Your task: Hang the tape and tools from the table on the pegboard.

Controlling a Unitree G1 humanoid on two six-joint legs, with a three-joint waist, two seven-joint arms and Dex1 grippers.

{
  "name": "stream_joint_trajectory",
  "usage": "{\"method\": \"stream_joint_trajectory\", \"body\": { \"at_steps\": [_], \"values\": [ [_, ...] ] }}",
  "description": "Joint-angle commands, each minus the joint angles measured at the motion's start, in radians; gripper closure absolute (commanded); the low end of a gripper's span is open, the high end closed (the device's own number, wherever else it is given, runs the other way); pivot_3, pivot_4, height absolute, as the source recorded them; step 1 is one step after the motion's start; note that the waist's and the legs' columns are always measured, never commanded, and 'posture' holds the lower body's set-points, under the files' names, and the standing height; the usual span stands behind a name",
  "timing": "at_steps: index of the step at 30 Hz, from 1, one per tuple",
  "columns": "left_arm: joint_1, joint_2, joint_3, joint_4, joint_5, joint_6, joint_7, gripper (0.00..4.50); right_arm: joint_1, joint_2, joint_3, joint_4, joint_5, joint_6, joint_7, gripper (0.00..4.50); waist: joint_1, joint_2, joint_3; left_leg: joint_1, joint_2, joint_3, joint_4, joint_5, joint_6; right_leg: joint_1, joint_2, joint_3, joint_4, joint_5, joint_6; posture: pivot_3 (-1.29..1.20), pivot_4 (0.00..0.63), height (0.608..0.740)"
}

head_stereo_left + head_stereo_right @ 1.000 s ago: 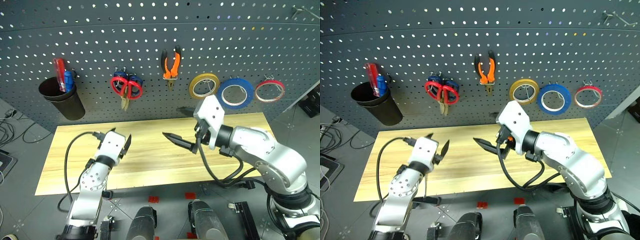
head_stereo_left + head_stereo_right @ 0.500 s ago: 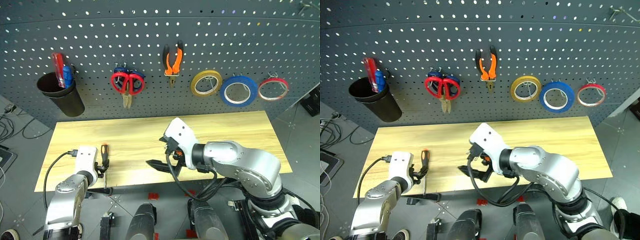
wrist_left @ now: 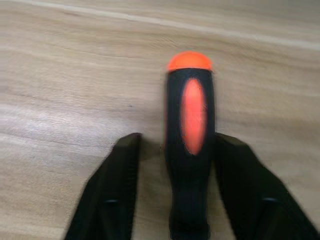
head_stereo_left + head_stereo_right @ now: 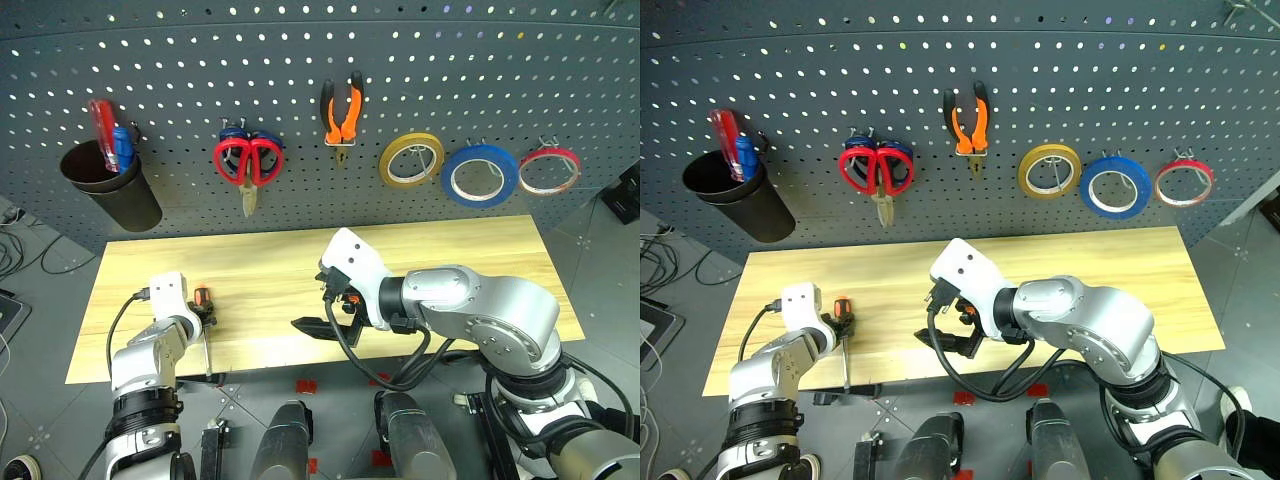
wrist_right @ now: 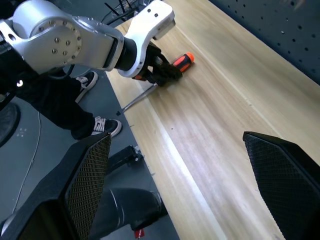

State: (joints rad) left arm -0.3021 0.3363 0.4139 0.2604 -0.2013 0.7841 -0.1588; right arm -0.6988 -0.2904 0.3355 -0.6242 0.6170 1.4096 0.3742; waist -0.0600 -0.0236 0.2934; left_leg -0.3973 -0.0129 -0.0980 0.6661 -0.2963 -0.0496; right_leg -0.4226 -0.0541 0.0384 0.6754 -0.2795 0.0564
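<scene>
Last item in hand: left tool [image 3: 175,200] straddling the screwdriver [image 3: 189,145] handle on the desk [image 4: 450,250], not visibly clamped. Right tool [image 5: 200,190] wide open, empty. Next: close, lift toward the pegboard [image 4: 400,80].

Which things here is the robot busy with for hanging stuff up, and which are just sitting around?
For the job:
- screwdriver lying on the table, between the left gripper's fingers
- blue tape, red scissors and orange pliers, already on the pegboard

Just there:
- yellow tape
- red-rimmed roll
- black cup with red and blue screwdrivers
- right gripper, open, holding nothing
</scene>
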Motion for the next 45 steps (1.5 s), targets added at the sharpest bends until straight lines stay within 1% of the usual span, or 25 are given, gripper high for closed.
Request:
{"method": "stream_joint_trajectory", "body": {
  "at_steps": [1, 5, 6, 8, 10, 12, 14, 17, 18, 20, 23, 26, 28, 31, 33, 35, 38, 40, 45],
  "values": [
    [0.038, -0.019, 0.006, 0.009, -0.023, 0.083, 0.022, 3.54, -0.034, -0.020, -0.006, -0.002, -0.002, -0.044, 0.030, 0.00, 0.000, 0.000, -0.001, 0.000, 0.000, 0.000, 0.000, 0.000, 0.000, 0.000, 0.000, 0.000, 0.000, 0.000, 0.000, -0.05, 0.307, 0.740],
    [0.071, -0.008, -0.006, -0.047, -0.025, 0.124, 0.026, 3.55, -0.059, -0.044, 0.002, 0.042, -0.028, -0.103, 0.051, 0.00, 0.000, 0.000, -0.007, 0.000, -0.001, 0.000, 0.000, 0.001, -0.001, 0.000, -0.001, 0.000, 0.000, 0.000, 0.000, -0.05, 0.258, 0.740],
    [0.076, -0.010, -0.002, -0.063, -0.027, 0.115, 0.029, 3.55, -0.062, -0.049, 0.007, 0.052, -0.036, -0.122, 0.056, 0.00, 0.001, 0.000, -0.009, 0.000, -0.001, 0.000, 0.000, 0.002, -0.004, 0.000, -0.001, 0.000, -0.001, 0.000, 0.000, -0.05, 0.241, 0.740],
    [0.109, 0.005, -0.041, -0.136, 0.011, 0.029, 0.025, 3.55, -0.067, -0.063, 0.009, 0.064, -0.048, -0.158, 0.070, 0.00, 0.000, -0.001, -0.013, 0.000, -0.001, 0.001, 0.000, 0.003, -0.005, 0.000, -0.001, 0.001, -0.001, 0.000, 0.000, -0.05, 0.218, 0.740],
    [0.185, 0.055, -0.131, -0.265, 0.125, -0.141, 0.043, 3.55, -0.063, -0.083, -0.003, 0.052, -0.049, -0.191, 0.096, 0.00, -0.001, -0.006, -0.018, -0.001, 0.000, 0.001, 0.000, 0.003, -0.005, -0.002, -0.002, 0.001, -0.002, 0.000, 0.000, -0.04, 0.205, 0.740],
    [0.256, 0.069, -0.167, -0.384, 0.183, -0.242, 0.068, 3.55, -0.047, -0.109, -0.019, 0.027, -0.038, -0.234, 0.134, 0.00, 0.002, -0.009, -0.021, -0.003, 0.002, 0.001, -0.001, 0.004, -0.007, -0.004, -0.002, 0.002, -0.002, 0.000, 0.000, -0.04, 0.189, 0.740],
    [0.327, 0.070, -0.187, -0.490, 0.221, -0.337, 0.076, 3.55, -0.029, -0.131, -0.023, 0.018, -0.053, -0.305, 0.161, 0.00, 0.006, -0.011, -0.023, -0.004, 0.003, 0.001, -0.002, 0.005, -0.009, -0.005, -0.002, 0.001, -0.003, 0.000, 0.000, -0.04, 0.176, 0.740],
    [0.393, 0.069, -0.197, -0.597, 0.248, -0.461, 0.068, 3.55, -0.014, -0.148, -0.032, 0.018, -0.083, -0.416, 0.189, 0.00, 0.014, -0.011, -0.032, -0.004, 0.002, 0.002, -0.002, 0.005, -0.009, -0.005, -0.002, 0.001, -0.003, 0.000, -0.001, -0.03, 0.166, 0.740],
    [0.401, 0.070, -0.200, -0.619, 0.254, -0.496, 0.063, 3.55, -0.012, -0.151, -0.037, 0.022, -0.090, -0.447, 0.200, 0.00, 0.016, -0.011, -0.037, -0.004, 0.002, 0.003, -0.002, 0.005, -0.009, -0.005, -0.002, 0.001, -0.003, 0.001, -0.001, -0.02, 0.163, 0.740],
    [0.391, 0.075, -0.189, -0.679, 0.266, -0.536, 0.065, 3.55, -0.026, -0.155, -0.086, 0.028, -0.053, -0.436, 0.217, 0.00, 0.026, -0.012, -0.045, -0.004, 0.002, 0.004, -0.002, 0.005, -0.009, -0.004, -0.002, 0.001, -0.003, 0.001, -0.001, -0.01, 0.159, 0.740],
    [0.307, 0.104, -0.181, -0.740, 0.255, -0.550, 0.034, 3.55, -0.071, -0.150, -0.166, 0.039, -0.015, -0.401, 0.211, 0.00, 0.035, -0.013, -0.050, -0.003, 0.002, 0.003, -0.001, 0.005, -0.009, -0.003, -0.001, 0.001, -0.002, 0.001, -0.001, 0.00, 0.150, 0.740],
    [0.232, 0.129, -0.172, -0.770, 0.240, -0.557, 0.013, 3.55, -0.112, -0.146, -0.205, 0.052, 0.003, -0.370, 0.197, 0.00, 0.036, -0.013, -0.060, -0.004, 0.000, 0.004, -0.001, 0.005, -0.009, -0.003, 0.000, 0.000, -0.002, 0.001, -0.001, 0.00, 0.141, 0.740],
    [0.155, 0.145, -0.154, -0.786, 0.235, -0.546, 0.014, 3.55, -0.140, -0.135, -0.245, 0.061, 0.033, -0.335, 0.183, 0.00, 0.033, -0.014, -0.068, -0.003, 0.000, 0.005, -0.001, 0.005, -0.008, -0.003, 0.000, 0.001, -0.002, 0.001, -0.001, -0.01, 0.132, 0.740],
    [0.061, 0.150, -0.132, -0.789, 0.223, -0.515, 0.023, 3.55, -0.153, -0.131, -0.267, 0.069, 0.045, -0.319, 0.167, 0.00, 0.032, -0.014, -0.076, -0.003, 0.001, 0.008, -0.001, 0.005, -0.008, -0.003, 0.001, 0.001, -0.001, 0.001, -0.001, -0.01, 0.122, 0.740],
    [-0.037, 0.162, -0.120, -0.780, 0.212, -0.493, 0.026, 3.55, -0.157, -0.138, -0.277, 0.075, 0.043, -0.315, 0.156, 0.00, 0.031, -0.013, -0.082, -0.003, 0.001, 0.010, -0.001, 0.005, -0.008, -0.003, 0.001, 0.001, -0.001, 0.001, -0.001, -0.01, 0.117, 0.740],
    [-0.135, 0.179, -0.088, -0.740, 0.196, -0.467, 0.038, 3.55, -0.161, -0.139, -0.282, 0.081, 0.039, -0.317, 0.145, 0.00, 0.030, -0.015, -0.087, -0.003, 0.001, 0.011, -0.001, 0.005, -0.008, -0.003, 0.001, 0.001, -0.001, 0.001, -0.001, -0.02, 0.115, 0.740],
    [-0.221, 0.210, -0.044, -0.653, 0.183, -0.466, 0.041, 3.55, -0.173, -0.123, -0.288, 0.093, 0.037, -0.326, 0.124, 0.00, 0.027, -0.016, -0.096, -0.003, 0.001, 0.012, 0.000, 0.005, -0.008, -0.003, 0.002, 0.001, -0.001, 0.001, -0.001, -0.02, 0.110, 0.740],
    [-0.251, 0.232, -0.032, -0.576, 0.189, -0.508, 0.039, 3.55, -0.185, -0.105, -0.290, 0.106, 0.033, -0.338, 0.106, 0.00, 0.023, -0.015, -0.100, -0.002, 0.001, 0.014, 0.000, 0.005, -0.008, -0.003, 0.001, 0.002, 0.000, 0.001, -0.001, -0.02, 0.105, 0.740],
    [-0.293, 0.231, -0.037, -0.414, 0.193, -0.602, 0.064, 3.55, -0.214, -0.078, -0.278, 0.145, 0.013, -0.363, 0.085, 0.00, 0.013, -0.016, -0.107, -0.001, 0.001, 0.014, 0.000, 0.005, -0.008, -0.003, 0.001, 0.001, 0.002, 0.001, -0.001, -0.02, 0.103, 0.740]
  ]
}}
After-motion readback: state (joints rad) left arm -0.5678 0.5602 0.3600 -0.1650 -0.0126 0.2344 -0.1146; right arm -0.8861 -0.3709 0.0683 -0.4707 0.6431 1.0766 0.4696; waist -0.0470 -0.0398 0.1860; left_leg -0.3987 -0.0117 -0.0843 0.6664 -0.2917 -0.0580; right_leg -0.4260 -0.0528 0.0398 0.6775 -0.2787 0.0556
